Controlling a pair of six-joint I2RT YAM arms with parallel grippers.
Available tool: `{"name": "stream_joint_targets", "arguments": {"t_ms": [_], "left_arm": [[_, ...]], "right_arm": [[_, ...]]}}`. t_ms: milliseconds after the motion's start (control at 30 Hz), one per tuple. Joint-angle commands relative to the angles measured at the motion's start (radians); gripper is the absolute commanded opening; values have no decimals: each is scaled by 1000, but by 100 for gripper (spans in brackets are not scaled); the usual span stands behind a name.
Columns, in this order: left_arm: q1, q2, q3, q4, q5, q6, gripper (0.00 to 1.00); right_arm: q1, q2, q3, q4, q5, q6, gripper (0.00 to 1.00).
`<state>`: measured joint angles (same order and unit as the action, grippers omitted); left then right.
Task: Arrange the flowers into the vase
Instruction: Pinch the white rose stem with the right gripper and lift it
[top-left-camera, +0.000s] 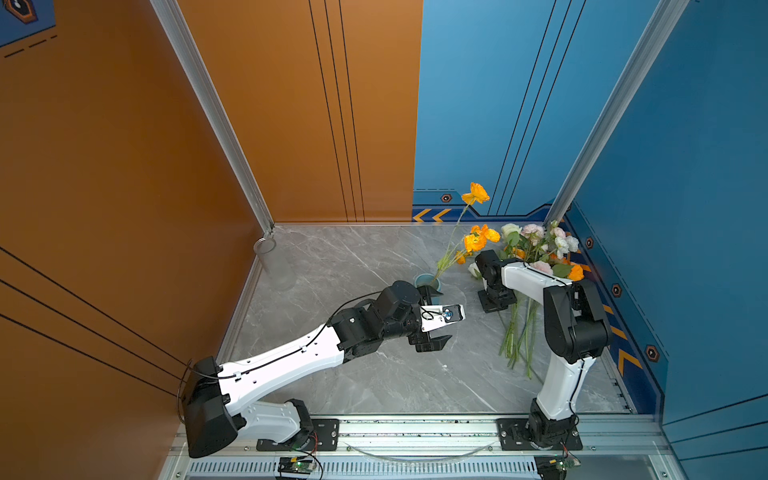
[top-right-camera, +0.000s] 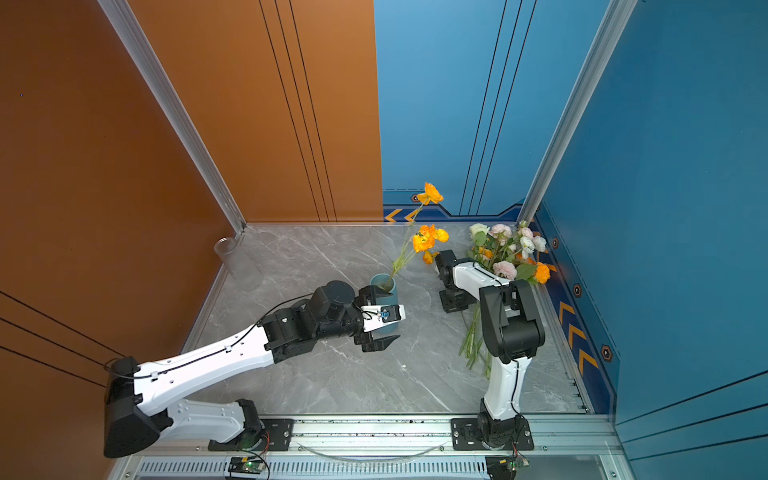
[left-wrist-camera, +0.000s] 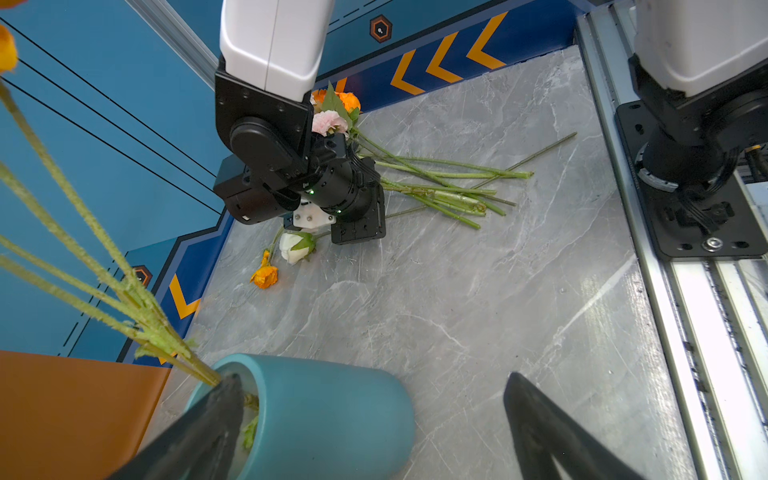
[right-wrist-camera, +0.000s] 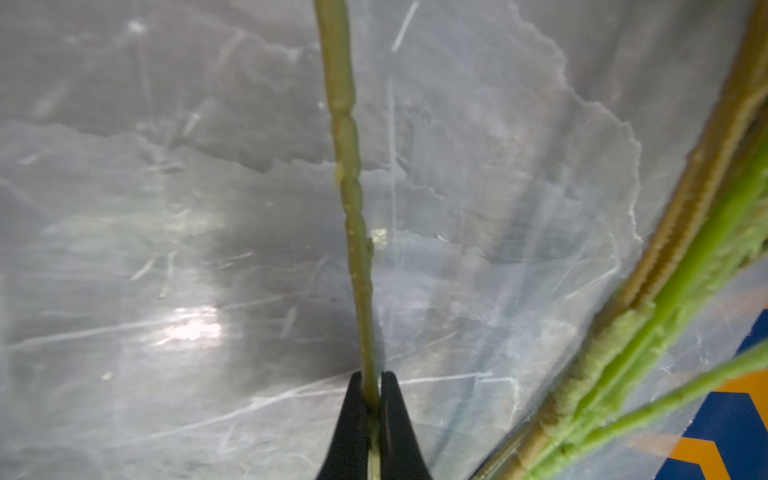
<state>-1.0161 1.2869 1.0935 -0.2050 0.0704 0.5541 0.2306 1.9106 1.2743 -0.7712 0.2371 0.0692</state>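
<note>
A teal vase (top-left-camera: 428, 280) (top-right-camera: 384, 291) (left-wrist-camera: 324, 411) stands mid-table with orange flowers (top-left-camera: 476, 193) on thin stems leaning out of it. My left gripper (top-left-camera: 438, 318) (left-wrist-camera: 374, 378) is open, with one finger at the vase's mouth and the other well off its side. More flowers (top-left-camera: 536, 249) (left-wrist-camera: 436, 178) lie in a bunch at the right, stems toward the front. My right gripper (right-wrist-camera: 372, 382) (left-wrist-camera: 357, 226) points down beside that bunch, shut on one green stem (right-wrist-camera: 349, 187) close to the table. In both top views its fingertips are hidden under its wrist.
A clear glass cylinder (top-left-camera: 270, 257) (top-right-camera: 232, 257) stands in the back left corner. A white bloom (left-wrist-camera: 293, 245) and an orange bloom (left-wrist-camera: 264, 276) lie loose by the right gripper. Walls close in the back and sides. A metal rail (top-left-camera: 415, 432) runs along the front.
</note>
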Motion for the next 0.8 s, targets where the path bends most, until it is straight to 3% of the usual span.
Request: {"name": "stream_joint_targets", "arguments": {"t_ms": [0,433,767], "left_arm": [[-10,-3,-15,7,-14,12,98],[-14,-12,-18,7,-18,23,98],[-21,-13,-18,7,-16,26,98]], "right_arm": [[15,10,59,-20,-34,-22,2],[-69,-175,115,46,-407,85,0],[-135,-344,149,34,-504,187,0]]}}
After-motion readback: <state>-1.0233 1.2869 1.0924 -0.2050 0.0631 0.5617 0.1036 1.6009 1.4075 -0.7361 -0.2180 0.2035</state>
